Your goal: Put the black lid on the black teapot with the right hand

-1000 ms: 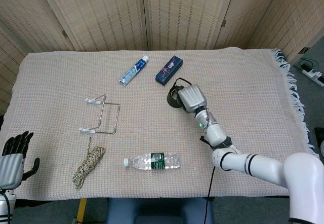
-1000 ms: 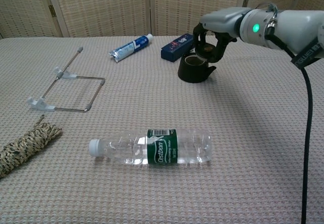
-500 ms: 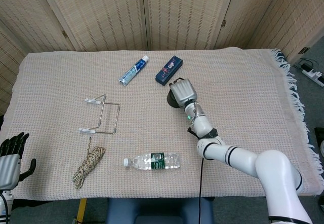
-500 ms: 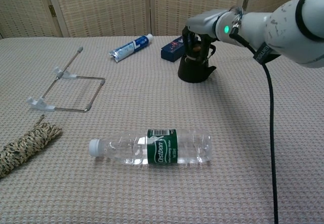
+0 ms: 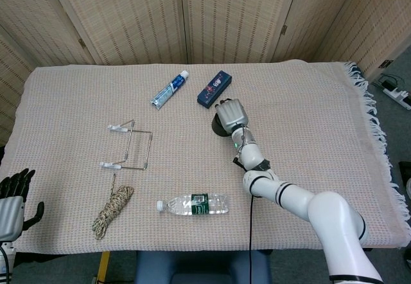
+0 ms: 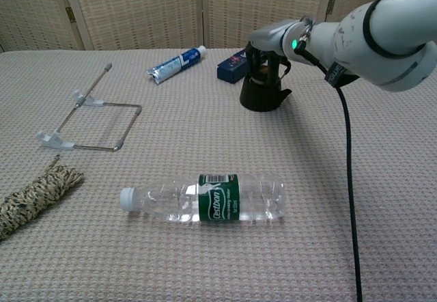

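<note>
The black teapot [image 6: 262, 95] stands on the cloth right of centre, and in the head view only its left rim [image 5: 216, 124] shows past the hand. My right hand [image 6: 268, 50] hangs directly over it, dark fingers [image 6: 263, 68] pointing down onto the pot's mouth. They grip the black lid there, but they hide most of it, so whether it is seated I cannot tell. From above, the right hand [image 5: 230, 112] covers the pot's top. My left hand [image 5: 13, 199] is at the bottom left off the table, fingers apart and holding nothing.
A dark blue box [image 6: 235, 65] lies just behind the teapot, with a toothpaste tube [image 6: 176, 65] to its left. A water bottle [image 6: 205, 198] lies near the front edge. A wire stand [image 5: 130, 146] and a rope bundle [image 5: 113, 211] are on the left.
My right hand shifted a little over the teapot and came down onto its mouth. The left hand shifted slightly at the frame's edge.
</note>
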Action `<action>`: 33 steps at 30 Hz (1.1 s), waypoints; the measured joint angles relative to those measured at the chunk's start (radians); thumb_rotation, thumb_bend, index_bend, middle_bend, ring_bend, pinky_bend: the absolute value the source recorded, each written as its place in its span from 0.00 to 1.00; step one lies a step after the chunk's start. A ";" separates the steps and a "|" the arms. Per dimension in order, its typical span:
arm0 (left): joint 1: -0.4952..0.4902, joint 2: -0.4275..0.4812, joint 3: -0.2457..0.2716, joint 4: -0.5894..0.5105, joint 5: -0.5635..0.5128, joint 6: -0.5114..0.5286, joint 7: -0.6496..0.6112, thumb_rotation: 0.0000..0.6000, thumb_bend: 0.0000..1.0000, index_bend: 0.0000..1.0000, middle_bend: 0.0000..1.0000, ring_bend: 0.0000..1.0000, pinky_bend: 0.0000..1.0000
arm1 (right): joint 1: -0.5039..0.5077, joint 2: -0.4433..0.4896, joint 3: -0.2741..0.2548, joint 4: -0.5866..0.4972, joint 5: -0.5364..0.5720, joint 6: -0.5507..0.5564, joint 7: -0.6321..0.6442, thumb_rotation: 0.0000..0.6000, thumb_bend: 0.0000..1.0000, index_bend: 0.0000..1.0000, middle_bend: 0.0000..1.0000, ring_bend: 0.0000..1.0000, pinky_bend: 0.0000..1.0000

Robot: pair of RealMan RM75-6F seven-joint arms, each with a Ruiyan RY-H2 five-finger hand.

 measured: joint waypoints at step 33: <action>-0.004 -0.001 0.004 -0.014 0.023 0.009 0.010 1.00 0.43 0.00 0.00 0.00 0.00 | -0.114 0.154 -0.092 -0.312 -0.188 0.048 0.176 1.00 0.34 0.16 0.23 0.80 0.75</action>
